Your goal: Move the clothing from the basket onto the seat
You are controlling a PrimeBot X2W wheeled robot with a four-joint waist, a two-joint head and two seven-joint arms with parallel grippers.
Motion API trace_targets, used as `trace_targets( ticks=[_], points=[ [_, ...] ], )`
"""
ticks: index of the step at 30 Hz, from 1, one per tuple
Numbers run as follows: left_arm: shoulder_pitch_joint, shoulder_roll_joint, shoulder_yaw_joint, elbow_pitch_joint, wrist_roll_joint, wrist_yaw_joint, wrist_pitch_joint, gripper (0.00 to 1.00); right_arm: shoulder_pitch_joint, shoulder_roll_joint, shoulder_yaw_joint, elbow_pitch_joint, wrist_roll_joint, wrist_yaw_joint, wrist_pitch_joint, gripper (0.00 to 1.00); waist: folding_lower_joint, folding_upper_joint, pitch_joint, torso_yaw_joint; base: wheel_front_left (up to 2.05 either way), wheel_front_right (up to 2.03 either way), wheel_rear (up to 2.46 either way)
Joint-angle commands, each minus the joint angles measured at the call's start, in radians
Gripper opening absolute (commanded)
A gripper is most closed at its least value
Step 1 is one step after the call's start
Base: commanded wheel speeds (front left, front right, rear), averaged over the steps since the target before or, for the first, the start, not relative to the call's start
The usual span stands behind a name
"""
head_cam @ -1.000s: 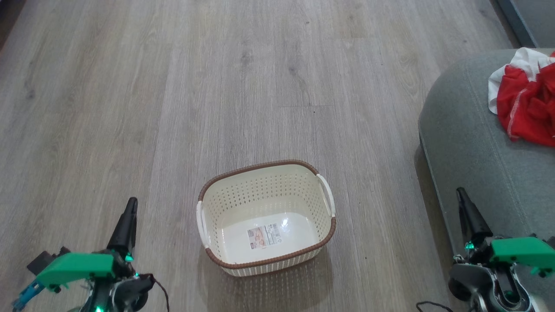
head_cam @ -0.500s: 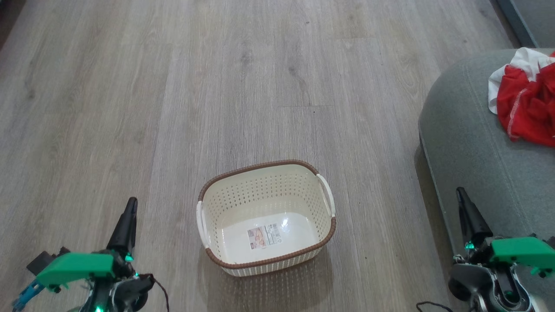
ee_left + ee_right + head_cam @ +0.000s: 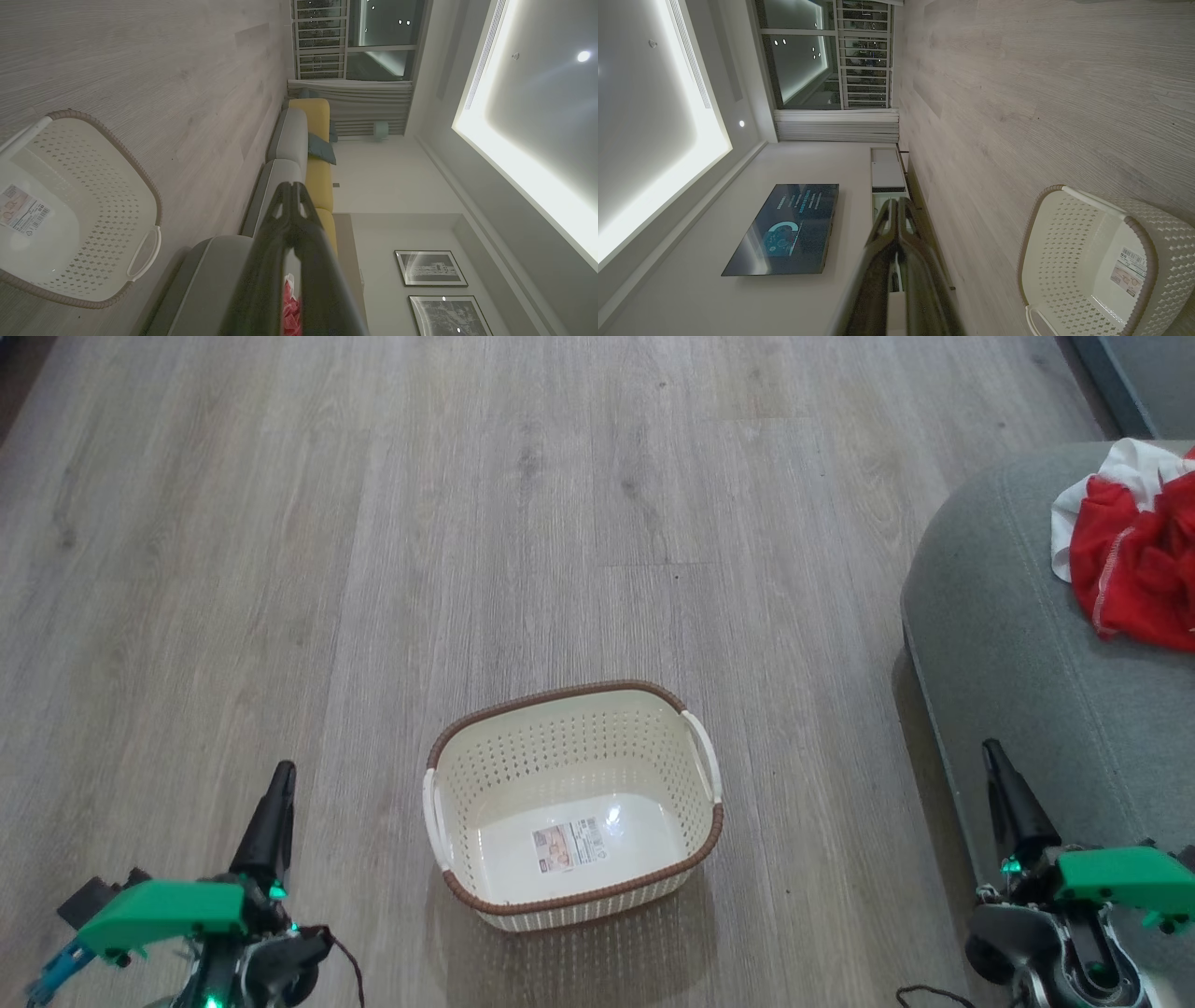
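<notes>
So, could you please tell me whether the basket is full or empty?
Empty: the basket has a bare floor but for a sticker, and the red clothing lies crumpled on the seat.

A pale grey wood-grain floor (image 3: 373, 569) ran across the room. A yellow sofa (image 3: 318, 116) with a teal cushion (image 3: 321, 150) stood near grey curtains (image 3: 369, 107), and two framed pictures (image 3: 430, 268) hung on the wall. A television (image 3: 784, 228) hung above a low white cabinet (image 3: 885, 170).
</notes>
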Motion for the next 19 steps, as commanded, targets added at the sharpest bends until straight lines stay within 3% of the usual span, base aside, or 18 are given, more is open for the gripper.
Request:
trace_targets(
  ticks=[1,19],
  points=[
    [-0.05,0.008,0.035,-0.034,-0.006,-0.002,0.008,0.0,-0.056,-0.003,0.018,-0.039,0.006,0.0,0.004,0.0,0.0,-0.0001,0.0,0.0,0.0,0.0,0.0],
    [-0.05,0.008,0.035,-0.034,-0.006,-0.002,0.008,0.0,-0.056,-0.003,0.018,-0.039,0.006,0.0,0.004,0.0,0.0,-0.0001,0.0,0.0,0.0,0.0,0.0]
  ],
)
